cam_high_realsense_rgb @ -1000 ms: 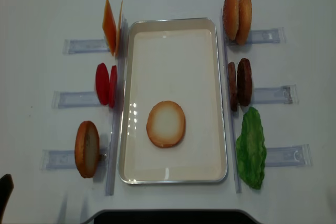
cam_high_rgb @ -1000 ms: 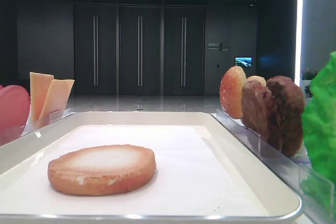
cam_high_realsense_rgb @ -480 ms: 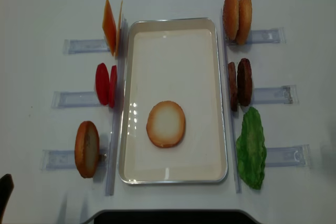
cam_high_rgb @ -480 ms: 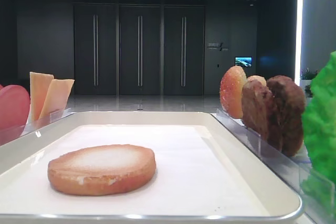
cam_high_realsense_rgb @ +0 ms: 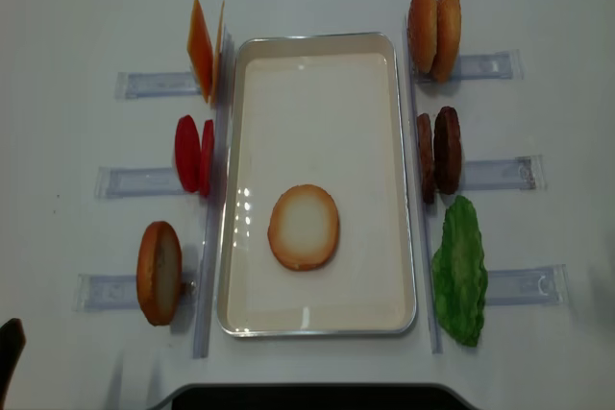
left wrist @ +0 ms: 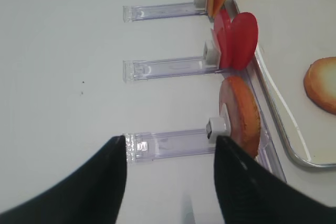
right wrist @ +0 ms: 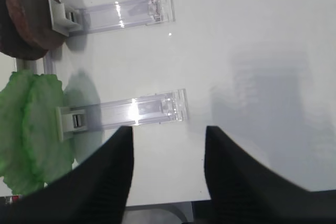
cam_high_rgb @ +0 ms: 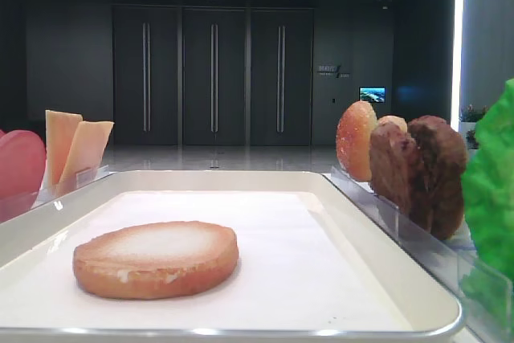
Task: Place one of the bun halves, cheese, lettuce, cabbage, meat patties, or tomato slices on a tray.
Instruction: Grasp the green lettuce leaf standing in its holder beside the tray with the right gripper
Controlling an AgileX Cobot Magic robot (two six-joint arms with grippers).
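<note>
A flat bun half (cam_high_realsense_rgb: 304,227) lies pale face up on the white tray (cam_high_realsense_rgb: 317,37). Left of the tray stand cheese (cam_high_realsense_rgb: 202,48), tomato slices (cam_high_realsense_rgb: 192,154) and another bun half (cam_high_realsense_rgb: 159,272). To its right stand two bun halves (cam_high_realsense_rgb: 434,31), meat patties (cam_high_realsense_rgb: 440,151) and lettuce (cam_high_realsense_rgb: 460,271). Cabbage is out of view. My left gripper (left wrist: 169,142) hangs open and empty over the table, left of the standing bun half (left wrist: 241,114). My right gripper (right wrist: 169,132) is open and empty over bare table, right of the lettuce (right wrist: 31,129).
Clear plastic holders (cam_high_realsense_rgb: 144,180) (cam_high_realsense_rgb: 500,175) stick out from both sides of the tray. One holder (right wrist: 131,111) lies just ahead of my right fingertips, another (left wrist: 168,142) between my left ones. The table's front edge (cam_high_realsense_rgb: 307,389) is close.
</note>
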